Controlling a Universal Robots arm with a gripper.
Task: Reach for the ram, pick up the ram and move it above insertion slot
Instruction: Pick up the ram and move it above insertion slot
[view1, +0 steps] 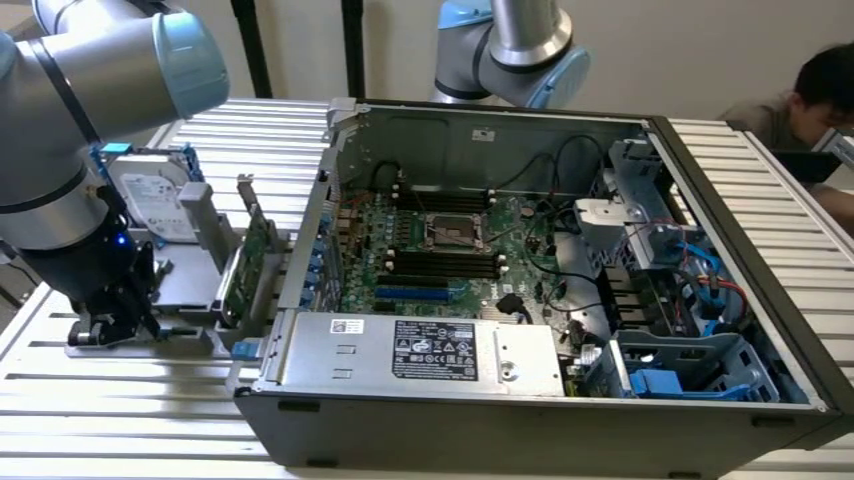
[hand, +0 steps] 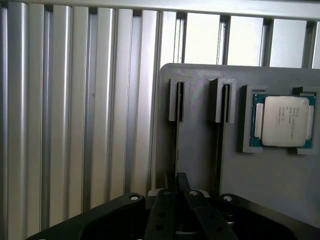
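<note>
We see the fingers (hand: 184, 186) pressed together on the ram (hand: 176, 145), a thin stick standing edge-on in the gray holder (hand: 280, 180), near a processor chip (hand: 284, 121). In the exterior view the holder lies at nine o'clock from the computer case (view1: 534, 430) on the slatted tabletop (view1: 134, 400).

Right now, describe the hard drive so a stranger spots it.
On the exterior view's left of the computer case sits a gray holder. The hard drive stands at its far end: silver with a white label, unlike the green expansion card.
</note>
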